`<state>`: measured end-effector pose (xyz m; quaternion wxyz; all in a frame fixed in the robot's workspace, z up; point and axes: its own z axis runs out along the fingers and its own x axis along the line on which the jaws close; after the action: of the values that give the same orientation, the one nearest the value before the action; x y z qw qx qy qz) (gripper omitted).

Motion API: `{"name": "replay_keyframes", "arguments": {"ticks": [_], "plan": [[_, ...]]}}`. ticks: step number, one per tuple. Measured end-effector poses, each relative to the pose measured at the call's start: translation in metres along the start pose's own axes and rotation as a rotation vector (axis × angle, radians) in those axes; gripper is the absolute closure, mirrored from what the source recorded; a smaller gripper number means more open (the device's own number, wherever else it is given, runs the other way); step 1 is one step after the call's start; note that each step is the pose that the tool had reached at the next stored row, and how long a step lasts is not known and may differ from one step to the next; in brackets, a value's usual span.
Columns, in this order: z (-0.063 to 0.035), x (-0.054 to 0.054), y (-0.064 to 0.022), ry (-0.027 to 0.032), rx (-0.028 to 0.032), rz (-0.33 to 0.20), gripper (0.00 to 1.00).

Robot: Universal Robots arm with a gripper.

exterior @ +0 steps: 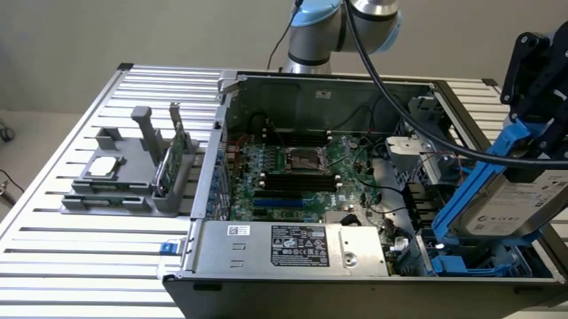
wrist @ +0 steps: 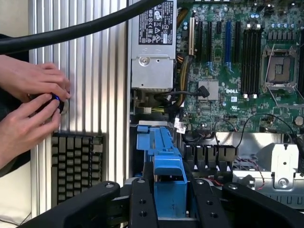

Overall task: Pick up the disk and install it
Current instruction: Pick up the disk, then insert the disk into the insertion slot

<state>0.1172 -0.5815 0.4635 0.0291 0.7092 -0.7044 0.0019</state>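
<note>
Exterior view: the end effector (exterior: 535,143) grips the disk (exterior: 519,199) by its blue frame, tilted over the drive bay (exterior: 461,266) of the computer case (exterior: 355,292), exterior view's right; pickup is done; the disk is not yet seated.

Blue-framed silver disk (exterior: 519,199), green motherboard (exterior: 293,174), black tool (wrist: 168,208)

I see disk (exterior: 510,199) tilted over case (exterior: 320,86) corner at exterior view's right; PSU (exterior: 288,244) in case's near edge; rack (exterior: 124,193) on table (exterior: 53,266), exterior view's left of case.
</note>
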Motion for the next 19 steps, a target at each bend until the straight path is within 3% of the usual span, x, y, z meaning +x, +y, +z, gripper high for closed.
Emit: {"name": "replay_keyframes", "arguments": {"ticks": [3, 17, 19], "plan": [[0.0018, -0.0006, -0.0005, -0.0047, 0.0001, 0.000, 0.67], [0.0019, -0.0007, -0.0007, -0.0049, -0.0003, 0.000, 0.67], [0.0032, -0.0007, -0.0006, -0.0056, 0.0046, 0.000, 0.67]]}}
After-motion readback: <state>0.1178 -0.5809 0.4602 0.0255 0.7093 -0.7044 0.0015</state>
